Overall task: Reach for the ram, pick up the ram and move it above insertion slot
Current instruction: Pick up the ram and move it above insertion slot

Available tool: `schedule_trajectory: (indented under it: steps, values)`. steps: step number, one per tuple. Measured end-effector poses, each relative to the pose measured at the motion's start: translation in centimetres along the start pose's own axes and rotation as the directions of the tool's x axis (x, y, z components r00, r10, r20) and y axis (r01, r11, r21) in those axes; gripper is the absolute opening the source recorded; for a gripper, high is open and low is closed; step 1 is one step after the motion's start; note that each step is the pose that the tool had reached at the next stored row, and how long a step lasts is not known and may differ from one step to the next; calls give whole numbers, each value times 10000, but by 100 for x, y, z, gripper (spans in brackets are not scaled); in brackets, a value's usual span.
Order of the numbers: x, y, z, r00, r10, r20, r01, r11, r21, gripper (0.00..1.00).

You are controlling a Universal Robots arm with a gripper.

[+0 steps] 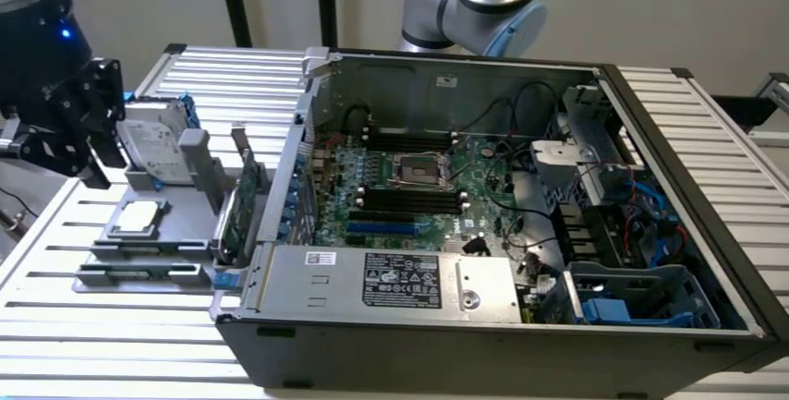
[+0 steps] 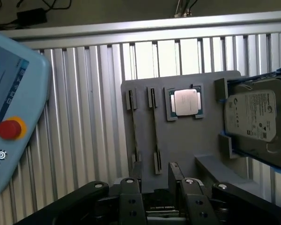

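Slatted table (image 2: pixel 84 117): grey tray (image 2: pixel 187 145) holds CPU (image 2: pixel 185 102), hard drive (image 2: pixel 253 115); gripper (image 2: pixel 155 168) open, empty.

I saw a green motherboard (image 1: pixel 479 162) with black slots (image 1: pixel 407 199) and one blue slot (image 1: pixel 380 228), all inside a dark grey case (image 1: pixel 493 349). The table (image 1: pixel 111 331) was silver, ribbed in parallel slats. The tray (image 2: pixel 178 150) was grey, the CPU (image 2: pixel 186 102) silver, and the drive (image 2: pixel 253 112) silver and blue-framed. My gripper (image 2: pixel 154 168) was black. The pendant (image 2: pixel 14 79) was pale grey-blue with a red button (image 2: pixel 9 129).
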State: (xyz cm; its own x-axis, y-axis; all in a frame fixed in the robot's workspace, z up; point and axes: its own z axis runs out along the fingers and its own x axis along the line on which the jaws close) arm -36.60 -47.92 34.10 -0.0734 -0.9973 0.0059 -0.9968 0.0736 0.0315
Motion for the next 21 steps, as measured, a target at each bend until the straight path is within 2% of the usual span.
schedule_trajectory:
  steps: [21]
  values:
    - [153,-16,382,9984,-563,-13,563,9984,2,36]
